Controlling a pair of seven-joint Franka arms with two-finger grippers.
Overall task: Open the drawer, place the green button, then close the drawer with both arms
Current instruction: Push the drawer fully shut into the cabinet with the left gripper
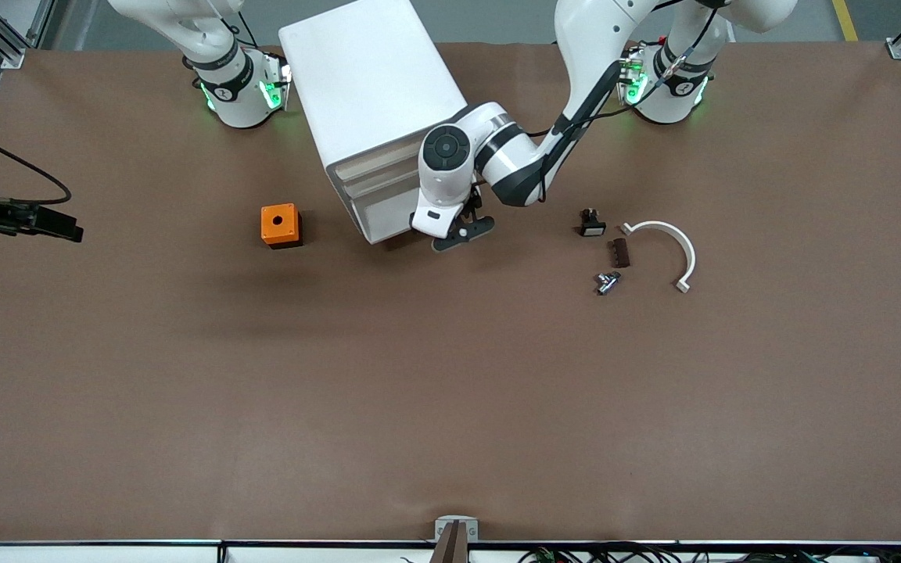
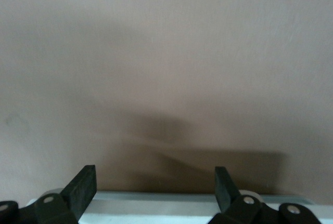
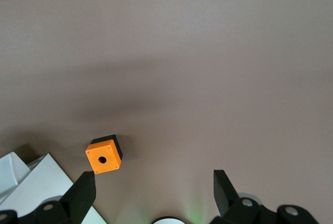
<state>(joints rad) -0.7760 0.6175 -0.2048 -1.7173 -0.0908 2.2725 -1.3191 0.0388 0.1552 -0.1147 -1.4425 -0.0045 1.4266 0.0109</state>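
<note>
Here the left tool (image 1: pixel 462 229), fingers wide, sits at the drawer (image 1: pixel 396 227) front.

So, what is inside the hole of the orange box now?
The orange box shows only a dark round hole on top; nothing sticks out of it. Its depth is hidden. The right gripper hangs open above the table beside the box.

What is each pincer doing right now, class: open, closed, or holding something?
Left pincer: open, empty, low in front of the cabinet's bottom drawer.
Right pincer: open, empty, high above the table beside the orange cube.
</note>
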